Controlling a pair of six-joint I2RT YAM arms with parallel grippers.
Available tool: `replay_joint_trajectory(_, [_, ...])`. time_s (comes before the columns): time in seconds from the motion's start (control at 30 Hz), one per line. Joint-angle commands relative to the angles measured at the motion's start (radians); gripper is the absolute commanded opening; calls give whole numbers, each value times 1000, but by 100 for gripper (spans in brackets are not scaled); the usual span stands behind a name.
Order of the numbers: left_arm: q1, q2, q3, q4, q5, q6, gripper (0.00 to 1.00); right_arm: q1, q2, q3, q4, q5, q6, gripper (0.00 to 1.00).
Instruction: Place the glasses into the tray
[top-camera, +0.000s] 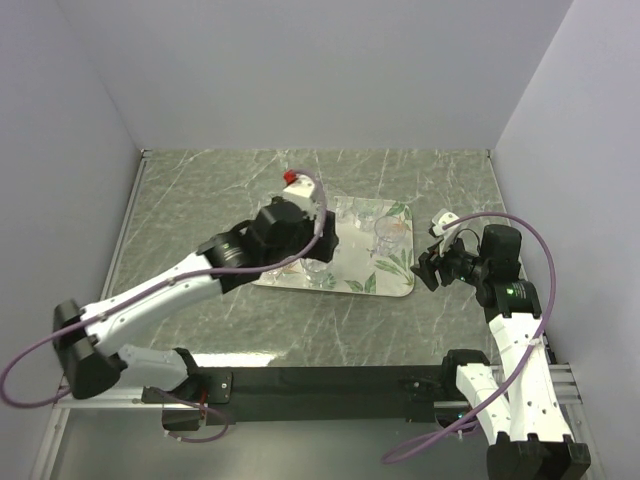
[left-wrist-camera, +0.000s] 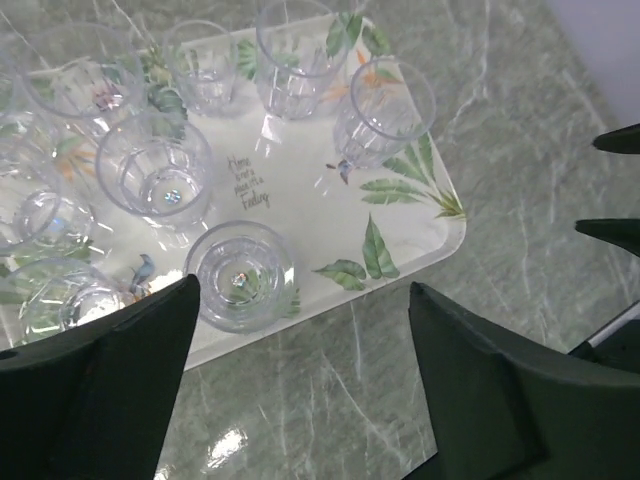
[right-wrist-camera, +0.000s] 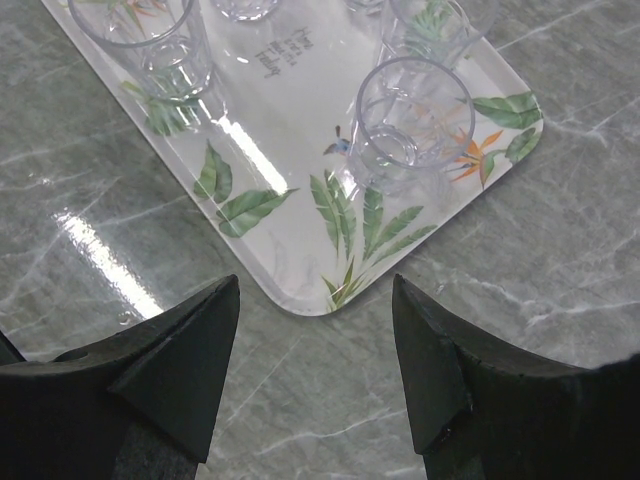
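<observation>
Your left hand (left-wrist-camera: 300, 300), spread and empty, hangs over small clear drinking glasses (left-wrist-camera: 155, 180) standing in the flat cream-white leaf-printed tray (left-wrist-camera: 300, 215); your right hand (right-wrist-camera: 315, 290), likewise spread, hovers right of it.

Most of the tray (left-wrist-camera: 300, 215) is taken up by upright glasses (left-wrist-camera: 165, 178), with only narrow gaps between them. A bare patch is left around the printed text and out to the leafy corner nearest the right gripper (right-wrist-camera: 315, 290). The tray's left part is overhung by the left arm (top-camera: 180, 285). The marble table (top-camera: 220, 180) is unobstructed beyond the tray and to its left. The strip to its right is occupied by the right gripper, jaws spread, and is bounded by the side wall (top-camera: 570, 150).
</observation>
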Motion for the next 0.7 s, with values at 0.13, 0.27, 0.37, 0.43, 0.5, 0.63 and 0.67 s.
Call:
replay_joint_trajectory(0.13, [203, -265, -188, 75, 81, -21, 95, -19, -29, -5, 33, -15, 3, 70])
replay_joint_trajectory(0.27, [378, -392, -260, 64, 123, -11, 99, -24, -34, -3, 42, -21, 20, 70])
replay_joint_trajectory(0.37, [487, -490, -301, 46, 111, 17, 99, -28, -38, -5, 62, -3, 52, 70])
replay_joint_trajectory(0.43, [549, -514, -317, 26, 106, 34, 99, -25, -43, -10, 90, 31, 92, 70])
replay_joint_trajectory(0.5, [584, -530, -330, 14, 88, 48, 99, -28, -52, -13, 125, 58, 123, 70])
replay_joint_trajectory(0.63, [597, -538, -358, -12, 25, 78, 99, -32, -55, -10, 169, 135, 236, 70])
replay_joint_trajectory(0.67, [597, -540, -363, -18, 5, 81, 99, -33, -52, -8, 177, 163, 252, 71])
